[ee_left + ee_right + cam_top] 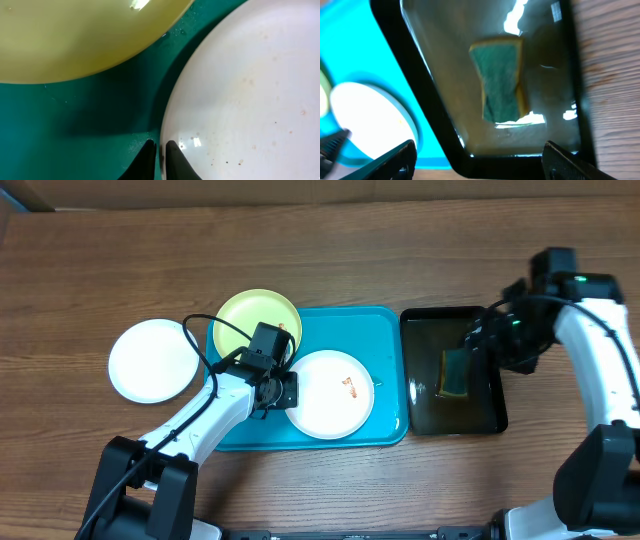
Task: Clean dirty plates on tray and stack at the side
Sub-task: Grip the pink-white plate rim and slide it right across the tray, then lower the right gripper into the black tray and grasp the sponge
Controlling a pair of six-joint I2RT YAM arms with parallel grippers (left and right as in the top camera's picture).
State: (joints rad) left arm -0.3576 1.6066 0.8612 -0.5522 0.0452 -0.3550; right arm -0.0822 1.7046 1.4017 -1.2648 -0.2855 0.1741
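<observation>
The turquoise tray (390, 330) holds a white plate (330, 393) with orange-brown smears and, at its far left corner, a pale yellow-green plate (258, 320). A second white plate (152, 360) lies on the table left of the tray. My left gripper (285, 390) is at the smeared plate's left rim. In the left wrist view the left gripper (160, 150) is shut on the white plate's (240, 90) rim, one finger on the plate and the other over the tray (75, 130), with the yellow-green plate (75, 35) beyond. My right gripper (478, 338) hovers open.
A black tray (452, 311) stands right of the turquoise one, holding liquid and a green-and-yellow sponge (455, 370). In the right wrist view the sponge (502, 80) lies ahead of the open right gripper (480, 160), inside the black tray (520, 162). Wooden table surrounds both trays.
</observation>
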